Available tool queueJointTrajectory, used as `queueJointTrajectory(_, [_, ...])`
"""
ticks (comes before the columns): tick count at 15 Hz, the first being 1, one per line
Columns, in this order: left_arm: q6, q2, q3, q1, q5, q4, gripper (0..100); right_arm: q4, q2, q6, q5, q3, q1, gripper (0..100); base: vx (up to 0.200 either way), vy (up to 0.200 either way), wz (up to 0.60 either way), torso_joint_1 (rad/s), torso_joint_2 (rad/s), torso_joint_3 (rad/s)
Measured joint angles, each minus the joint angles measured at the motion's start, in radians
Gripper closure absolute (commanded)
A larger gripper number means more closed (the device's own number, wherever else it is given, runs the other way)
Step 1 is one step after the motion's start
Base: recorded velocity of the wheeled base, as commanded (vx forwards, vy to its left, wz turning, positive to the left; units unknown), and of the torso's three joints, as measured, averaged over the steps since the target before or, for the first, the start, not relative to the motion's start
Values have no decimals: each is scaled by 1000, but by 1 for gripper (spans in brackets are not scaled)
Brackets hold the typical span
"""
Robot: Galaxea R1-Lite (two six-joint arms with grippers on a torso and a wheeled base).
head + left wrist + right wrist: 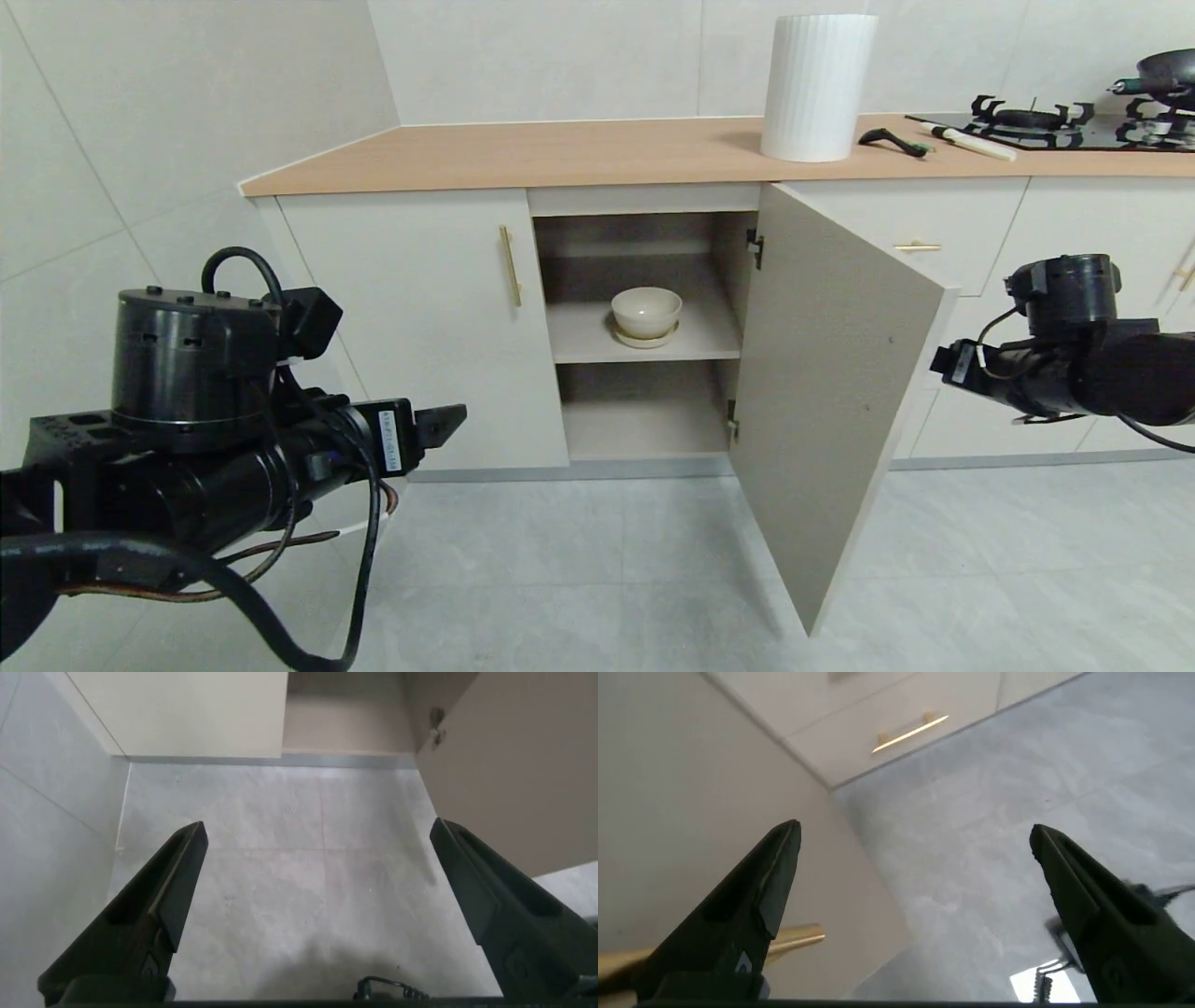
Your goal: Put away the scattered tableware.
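Nearest the camera, the left gripper [318,905] is held low over the pale grey tiled floor [597,560]. Its black fingers are spread wide apart and nothing is gripped. On the other side, the right gripper [915,905] is likewise spread and empty. It is placed just beside the outer face of the beige cabinet door [831,373], near that door's slim brass bar handle [799,938]; whether anything is touched cannot be told.

The door is swung wide open, and the inside of the cream base cabinet [411,317] is exposed. A round cream ceramic bowl [646,311] is seen on the middle shelf, set upright on a small cream plate [644,340]. The lower shelf is shown bare.

Farther back, a light wooden countertop [523,154] is crossed by the view. A tall white ribbed cylinder [819,86] is stood on it. Just beside that are laid a small black-handled utensil [893,141] and a long white-handled utensil [966,143], close to a black gas hob [1055,121].

The task is judged to be well advanced: bowl and plate are stowed and both grippers are freed. The closing of the door is judged to be left, and perhaps the two utensils on the countertop.
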Motion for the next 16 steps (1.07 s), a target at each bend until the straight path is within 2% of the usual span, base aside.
queueJointTrajectory(2, [6, -6, 8, -3, -1, 1, 0, -2, 13, -1, 59, -4, 49, 0, 0, 0, 0, 0, 0, 0])
queueJointTrajectory(4, [27, -11, 16, -8, 0, 1, 0, -2, 24, -4, 75, -12, 96, 0, 0, 0, 0, 0, 0, 0])
queueJointTrajectory(9, [27, -18, 30, -48, 0, -1, 0, -1, 83, -15, 86, -86, 271, 0, 0, 0, 0, 0, 0, 0])
queueJointTrajectory(14, [27, -31, 33, -70, 2, -1, 0, -17, 142, -31, 103, -177, 369, 0, 0, 0, 0, 0, 0, 0])
queueJointTrajectory(16, [28, -31, 33, -71, 3, -1, 0, -102, 175, -30, 97, -183, 381, 0, 0, 0, 0, 0, 0, 0])
